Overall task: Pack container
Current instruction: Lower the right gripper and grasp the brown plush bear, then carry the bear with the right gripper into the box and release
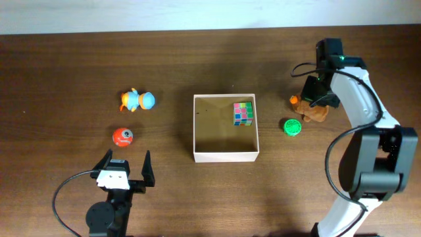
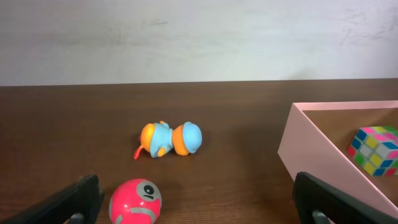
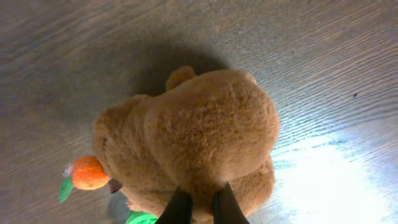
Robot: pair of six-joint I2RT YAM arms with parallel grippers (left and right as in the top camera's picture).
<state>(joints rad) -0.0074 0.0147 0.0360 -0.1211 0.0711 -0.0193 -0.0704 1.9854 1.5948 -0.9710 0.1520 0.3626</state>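
Observation:
The container [image 1: 225, 156] is a square white-walled box with a tan inside at the table's middle; a multicoloured cube [image 1: 243, 113] lies in its far right corner. The container also shows in the left wrist view [image 2: 311, 146], with the cube [image 2: 375, 149]. My right gripper [image 1: 316, 99] is shut on a brown plush toy [image 1: 313, 112] right of the container; in the right wrist view the fingers [image 3: 200, 208] pinch the plush [image 3: 205, 137]. My left gripper [image 1: 125, 170] is open and empty near the front edge, just in front of a red ball [image 1: 123, 136].
A blue-and-orange toy [image 1: 137, 100] lies at the left, also in the left wrist view [image 2: 169, 139]. The red ball [image 2: 135, 200] sits between the left fingers' line. A green ball [image 1: 292, 126] lies beside the plush. A small orange piece [image 3: 89, 172] is at the plush's side.

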